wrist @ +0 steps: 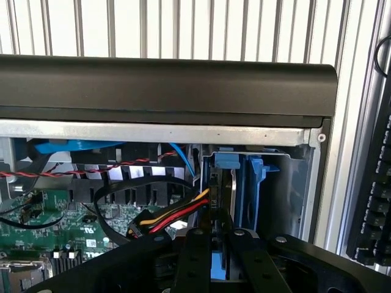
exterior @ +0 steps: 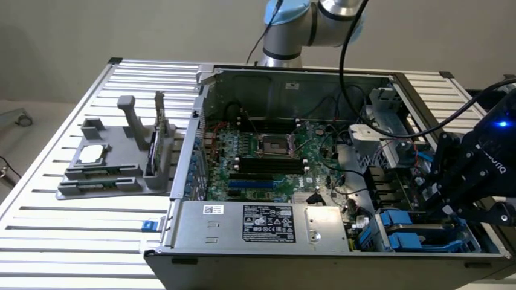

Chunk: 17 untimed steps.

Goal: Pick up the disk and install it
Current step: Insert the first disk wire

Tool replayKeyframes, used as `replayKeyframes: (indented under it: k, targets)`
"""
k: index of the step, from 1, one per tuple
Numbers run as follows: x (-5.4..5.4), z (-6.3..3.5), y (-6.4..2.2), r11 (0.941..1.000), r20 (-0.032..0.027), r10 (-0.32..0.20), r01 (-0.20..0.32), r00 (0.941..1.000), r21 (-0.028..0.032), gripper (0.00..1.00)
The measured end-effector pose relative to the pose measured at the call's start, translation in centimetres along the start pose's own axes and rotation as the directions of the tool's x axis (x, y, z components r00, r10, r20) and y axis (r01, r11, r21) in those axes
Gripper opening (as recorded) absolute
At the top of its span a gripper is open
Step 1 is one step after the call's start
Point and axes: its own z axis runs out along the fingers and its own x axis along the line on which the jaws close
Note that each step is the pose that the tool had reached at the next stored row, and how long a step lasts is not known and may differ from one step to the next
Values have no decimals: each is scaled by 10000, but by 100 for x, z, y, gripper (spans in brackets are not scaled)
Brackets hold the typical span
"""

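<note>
The gripper looks clamped on the disk (only a bit of its blue frame shows between the fingers), low over the blue drive slots in the computer case. If it tilts, it could jam or snag the wires

Glossy blue plastic disk carrier

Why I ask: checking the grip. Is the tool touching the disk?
Touching. In the wrist view the tool pinches the disk by its blue carrier.
</note>
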Motion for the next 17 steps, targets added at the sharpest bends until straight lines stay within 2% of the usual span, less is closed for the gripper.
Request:
replayKeyframes:
  k: [17]
  targets:
    - [-15,19,8,9999,-32,146,-146,9999,1,17]
